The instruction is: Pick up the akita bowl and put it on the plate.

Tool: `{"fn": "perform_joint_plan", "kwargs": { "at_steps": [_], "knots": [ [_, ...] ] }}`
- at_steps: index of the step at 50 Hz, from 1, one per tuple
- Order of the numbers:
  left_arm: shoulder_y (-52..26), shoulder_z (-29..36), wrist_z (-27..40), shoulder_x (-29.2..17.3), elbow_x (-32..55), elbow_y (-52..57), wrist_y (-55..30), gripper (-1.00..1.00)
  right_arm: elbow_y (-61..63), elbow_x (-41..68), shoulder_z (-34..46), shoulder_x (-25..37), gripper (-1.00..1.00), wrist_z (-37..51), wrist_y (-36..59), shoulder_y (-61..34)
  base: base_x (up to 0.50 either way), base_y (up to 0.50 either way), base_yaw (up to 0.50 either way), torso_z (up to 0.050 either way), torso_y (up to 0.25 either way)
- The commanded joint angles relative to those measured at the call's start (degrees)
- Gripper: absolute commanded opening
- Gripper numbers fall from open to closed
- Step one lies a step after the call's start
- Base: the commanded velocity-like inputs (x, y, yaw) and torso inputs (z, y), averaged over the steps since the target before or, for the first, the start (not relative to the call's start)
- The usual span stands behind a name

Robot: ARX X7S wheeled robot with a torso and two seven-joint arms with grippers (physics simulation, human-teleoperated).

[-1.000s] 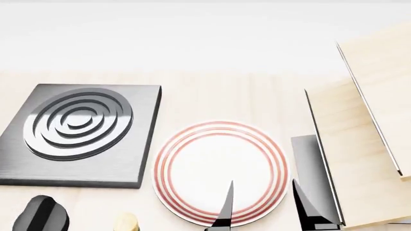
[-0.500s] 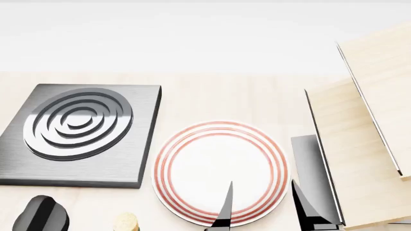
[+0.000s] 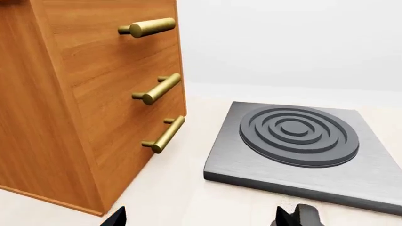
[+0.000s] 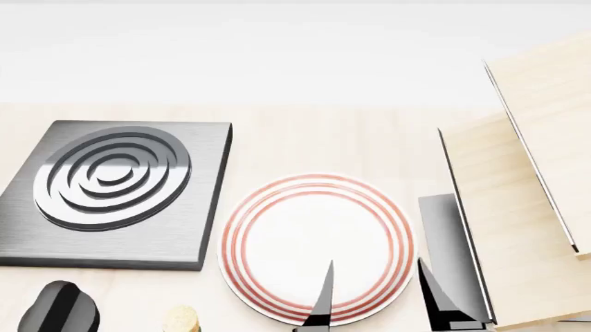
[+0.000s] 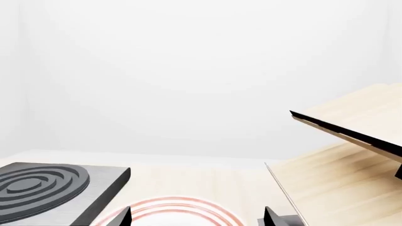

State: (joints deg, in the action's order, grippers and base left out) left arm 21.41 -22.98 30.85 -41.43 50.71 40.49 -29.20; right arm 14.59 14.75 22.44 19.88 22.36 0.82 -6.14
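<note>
3 brass handles (image 3: 157, 89) stud the wooden drawer unit (image 3: 75, 103); rightward lie the grey burner (image 4: 111, 190), then the plate (image 4: 316, 247), then pale boards (image 4: 517, 221). Left gripper (image 3: 207, 219) and right gripper (image 4: 374, 301) stand apart, empty. The bowl is unseen.

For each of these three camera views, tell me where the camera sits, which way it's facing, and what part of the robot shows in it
Head view: on the head, looking down at the plate and stove burner; dark right gripper fingertips show low.
Left wrist view: near the left gripper, facing a wooden drawer cabinet and the burner; fingertips only.
Right wrist view: near the right gripper, facing the plate's rim; fingertips only.
All three share the burner. The bowl is in none.
</note>
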Motion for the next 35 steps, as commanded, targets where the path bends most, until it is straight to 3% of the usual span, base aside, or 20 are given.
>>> {"fn": "perform_joint_plan", "kwargs": {
  "at_steps": [1,35],
  "knots": [
    [0.11,0.23,0.13,-0.18,0.06,-0.18,-0.51,1.0,0.1,-0.09,0.27,0.1,1.0,0.19,0.09,-0.06,0.0,0.0,0.0,0.0,0.0],
    [2.56,-0.18,-1.31,-1.19,0.28,0.66,-1.27,1.0,-1.17,0.21,0.7,0.13,1.0,0.32,-0.45,-0.43,0.0,0.0,0.0,0.0,0.0]
  ]
}}
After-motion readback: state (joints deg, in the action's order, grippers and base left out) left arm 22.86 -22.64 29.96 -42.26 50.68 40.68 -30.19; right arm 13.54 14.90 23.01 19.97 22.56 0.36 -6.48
